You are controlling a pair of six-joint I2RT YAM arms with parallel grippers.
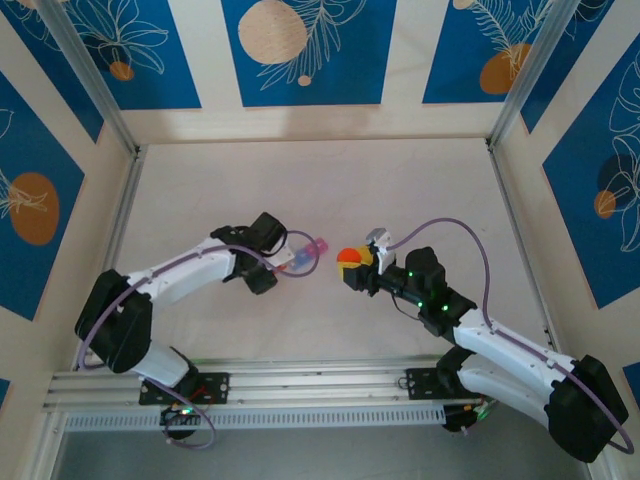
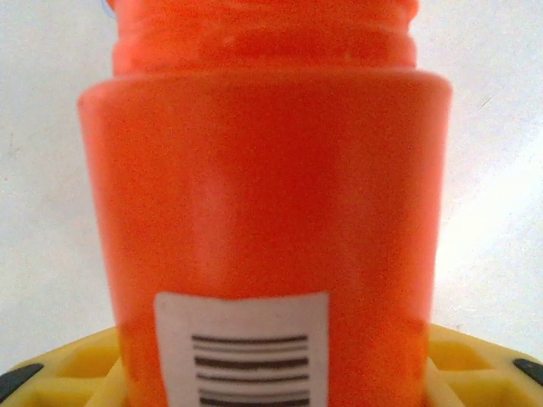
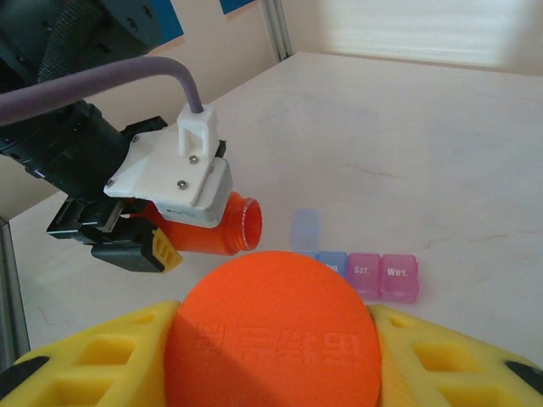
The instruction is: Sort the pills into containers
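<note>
Over the counter [image 1: 300, 180], your left fingers [image 2: 484, 360] clamp the orange bottle [image 2: 263, 186], mouth toward the containers [image 3: 365, 275] at its 3 o'clock, blue lid [image 3: 305, 229] raised; right fingers [image 3: 93, 356] clamp the cap [image 3: 271, 331]. Tilt sharply and pills may overshoot.

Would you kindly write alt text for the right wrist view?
The right gripper grips a round orange cap. Beyond it, the left gripper holds an uncapped orange bottle on its side, mouth toward a pill organiser on the table, its blue lid open.
</note>
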